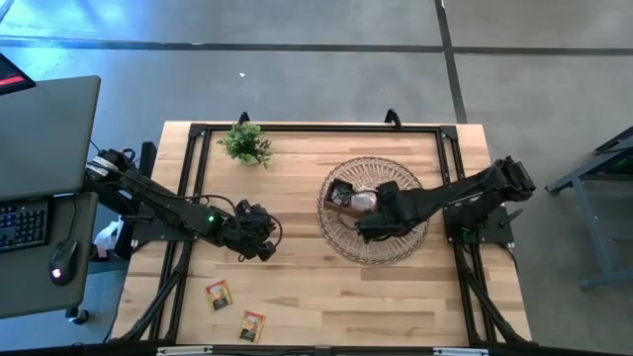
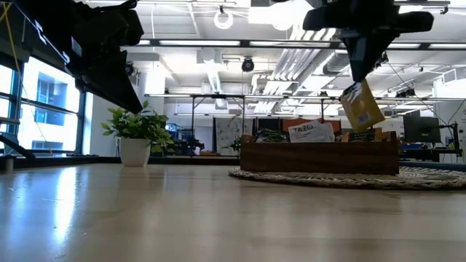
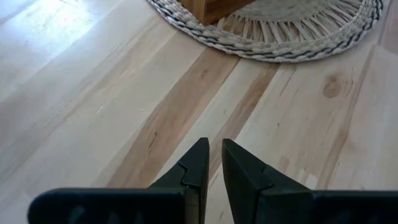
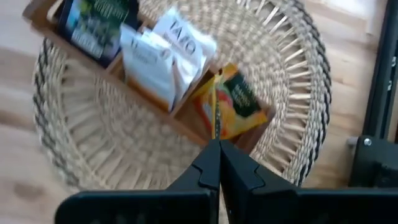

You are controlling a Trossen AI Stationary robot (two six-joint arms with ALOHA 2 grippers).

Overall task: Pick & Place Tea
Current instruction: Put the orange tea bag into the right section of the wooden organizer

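Observation:
My right gripper (image 2: pixel 362 73) hangs over the wicker basket (image 1: pixel 374 247) and is shut on an orange-yellow tea packet (image 2: pixel 360 106). Under it, the brown wooden tray (image 2: pixel 320 157) rests on the basket and holds black packets (image 4: pixel 96 18), white packets (image 4: pixel 165 53) and orange packets (image 4: pixel 233 102). Two more orange packets lie flat on the table near its front edge (image 1: pixel 219 294) (image 1: pixel 252 324). My left gripper (image 3: pixel 214 155) hovers over bare wood left of the basket, with its fingers nearly together and nothing between them. My right gripper pinches the orange-yellow packet by its upper edge (image 4: pixel 216 127) between the two fingers, which point down from above. The packet hangs below the fingertips, slightly tilted. It is lifted clear, above the tray's end compartment (image 4: pixel 245 124).
A small green plant in a white pot (image 1: pixel 246 143) stands at the table's far left. Black frame rails (image 1: pixel 188 178) run along the table's left and right sides. Bare wood (image 1: pixel 297 287) lies between the basket and the two loose packets.

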